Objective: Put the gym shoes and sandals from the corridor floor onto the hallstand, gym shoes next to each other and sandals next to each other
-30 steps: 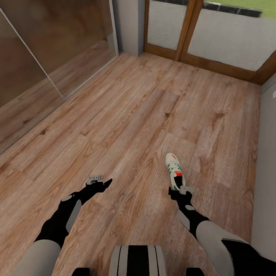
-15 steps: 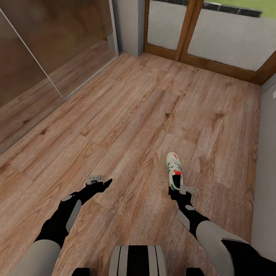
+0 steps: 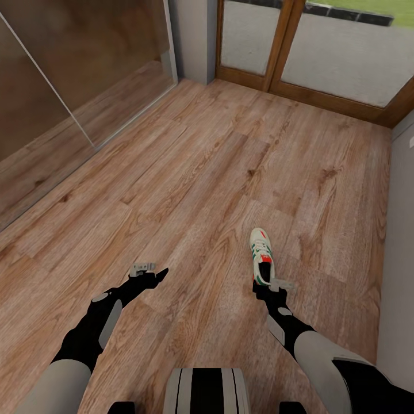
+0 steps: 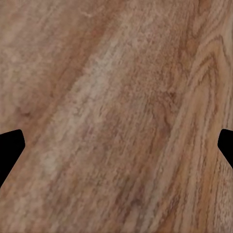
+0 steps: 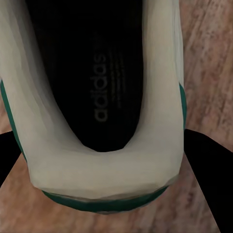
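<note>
The left gripper (image 3: 150,275) hangs empty over the wood floor (image 3: 190,167), its fingers spread wide. To its right, one gym shoe (image 3: 261,257) lies on the planks, and the right gripper (image 3: 271,284) holds its heel, fingers closed against both sides. Keep the grip on the heel collar and lift straight so it does not tip.
</note>
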`<state>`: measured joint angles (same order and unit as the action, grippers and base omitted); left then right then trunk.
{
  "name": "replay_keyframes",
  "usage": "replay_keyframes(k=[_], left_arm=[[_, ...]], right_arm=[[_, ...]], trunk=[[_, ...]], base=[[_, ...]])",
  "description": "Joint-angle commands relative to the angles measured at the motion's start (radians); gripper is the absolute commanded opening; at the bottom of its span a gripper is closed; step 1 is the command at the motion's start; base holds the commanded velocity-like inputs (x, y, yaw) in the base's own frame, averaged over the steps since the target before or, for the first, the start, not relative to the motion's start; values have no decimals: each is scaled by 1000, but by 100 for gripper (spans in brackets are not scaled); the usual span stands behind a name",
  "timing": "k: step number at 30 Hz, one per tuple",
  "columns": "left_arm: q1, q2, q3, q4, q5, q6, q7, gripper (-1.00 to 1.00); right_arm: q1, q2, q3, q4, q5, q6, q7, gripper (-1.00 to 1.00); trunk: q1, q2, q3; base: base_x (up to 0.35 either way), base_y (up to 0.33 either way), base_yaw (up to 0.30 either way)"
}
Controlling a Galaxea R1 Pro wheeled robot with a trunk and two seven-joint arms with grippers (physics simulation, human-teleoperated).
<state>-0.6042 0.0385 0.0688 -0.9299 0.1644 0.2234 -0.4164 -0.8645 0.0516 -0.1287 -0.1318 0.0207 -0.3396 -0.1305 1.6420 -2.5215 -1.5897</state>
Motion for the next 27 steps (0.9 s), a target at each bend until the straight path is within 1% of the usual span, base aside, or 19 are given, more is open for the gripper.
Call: replay_keyframes(k=[1, 12, 27], left_arm=[[0, 0, 2, -1, 10, 10, -4, 100], [0, 0, 2, 0, 10, 10, -4, 100], [0, 0, 3, 0, 10, 11, -4, 100]], right_arm=[[-1, 1, -6, 1, 1, -4, 0, -100], [0, 1, -6, 0, 1, -4, 0, -100], [0, 1, -9, -4, -5, -4, -3, -100]], trunk=[[0, 0, -1], [0, 0, -1], [-7, 3, 57]], base=[[0, 0, 0], [0, 0, 0], [0, 0, 0]])
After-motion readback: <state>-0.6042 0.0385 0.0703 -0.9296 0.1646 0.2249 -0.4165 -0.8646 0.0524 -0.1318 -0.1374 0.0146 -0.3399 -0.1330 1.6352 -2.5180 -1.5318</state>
